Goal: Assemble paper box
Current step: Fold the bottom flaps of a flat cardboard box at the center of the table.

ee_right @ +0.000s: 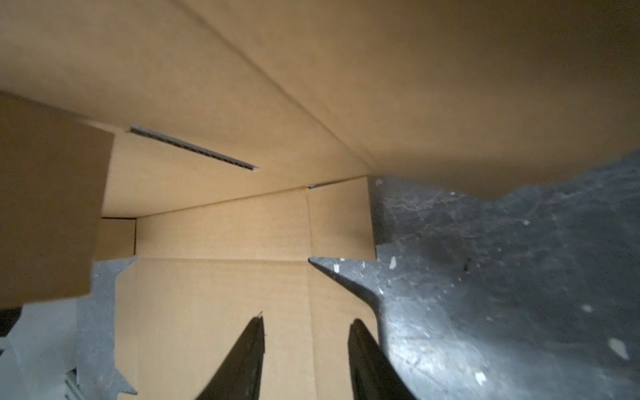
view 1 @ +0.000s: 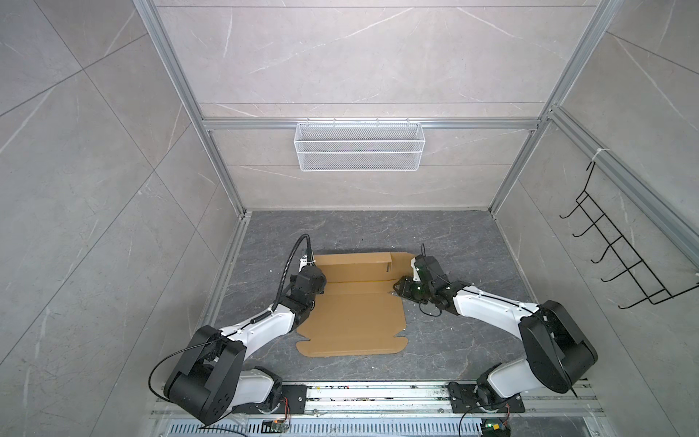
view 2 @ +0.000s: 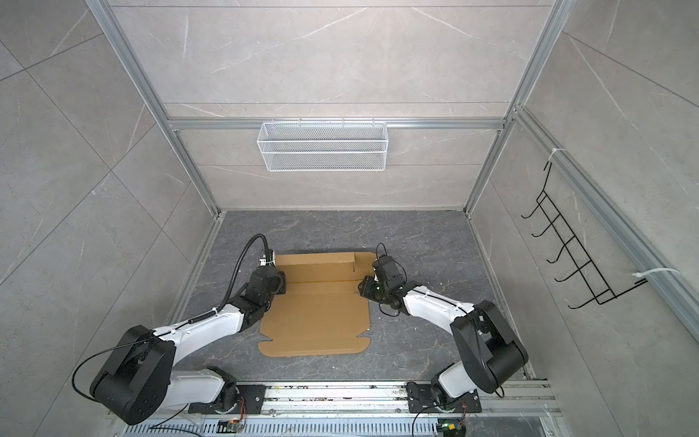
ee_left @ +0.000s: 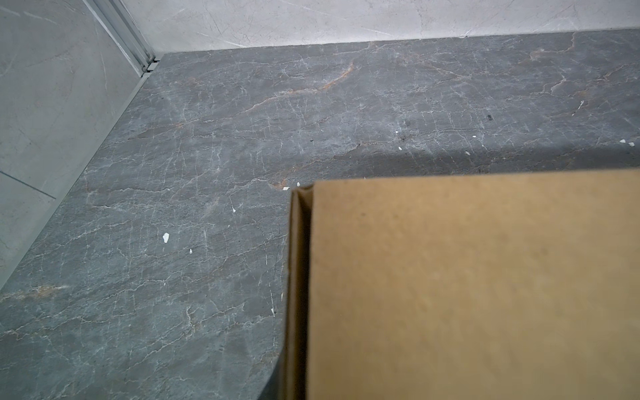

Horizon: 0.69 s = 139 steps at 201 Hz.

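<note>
The paper box [view 1: 355,314], a plain brown die-cut corrugated cardboard sheet, lies on the dark grey marbled tabletop [view 1: 454,242], its far flap raised. The left gripper [view 1: 312,269] is pressed together on that flap's left end, fingers hidden by cardboard. The right gripper [ee_right: 308,320] hangs spread at the box's right edge. A white wire mesh basket [view 1: 359,145] hangs on the wall beyond the box's far edge.

I saw the paper box [view 1: 353,314] as plain brown cardboard on a dark grey floor [view 1: 454,242] with pale veins. The walls [view 1: 75,151] were light grey tile, the mesh basket [view 1: 359,145] white, the hook rack [view 1: 639,261] black, and the arms [view 1: 488,302] white with black joints.
</note>
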### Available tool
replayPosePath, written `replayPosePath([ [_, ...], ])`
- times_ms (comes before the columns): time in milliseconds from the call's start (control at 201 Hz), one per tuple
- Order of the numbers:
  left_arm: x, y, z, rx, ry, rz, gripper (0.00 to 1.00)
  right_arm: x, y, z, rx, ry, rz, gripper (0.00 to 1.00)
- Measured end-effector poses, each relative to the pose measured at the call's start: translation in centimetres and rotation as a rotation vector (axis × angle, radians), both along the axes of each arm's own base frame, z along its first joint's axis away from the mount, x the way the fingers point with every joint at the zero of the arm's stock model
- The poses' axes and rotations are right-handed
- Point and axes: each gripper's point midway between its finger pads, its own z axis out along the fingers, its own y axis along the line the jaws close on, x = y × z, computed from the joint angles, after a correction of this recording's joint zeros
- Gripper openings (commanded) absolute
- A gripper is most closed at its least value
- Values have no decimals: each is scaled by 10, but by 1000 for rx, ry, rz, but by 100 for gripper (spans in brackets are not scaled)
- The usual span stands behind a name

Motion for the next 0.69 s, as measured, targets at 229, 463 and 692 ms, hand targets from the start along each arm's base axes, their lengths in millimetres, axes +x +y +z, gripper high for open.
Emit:
replayPosePath([
  [229, 3, -2, 2, 6, 20, 1, 1, 12, -7, -21, -75, -23, -60, 51],
  [463, 5, -3, 0, 6, 30, 4, 1, 17, -5, -42, -102, -17, -61, 49],
  [692, 5, -3, -1, 4, 36, 5, 0, 25, 0, -42, -103, -64, -48, 44],
])
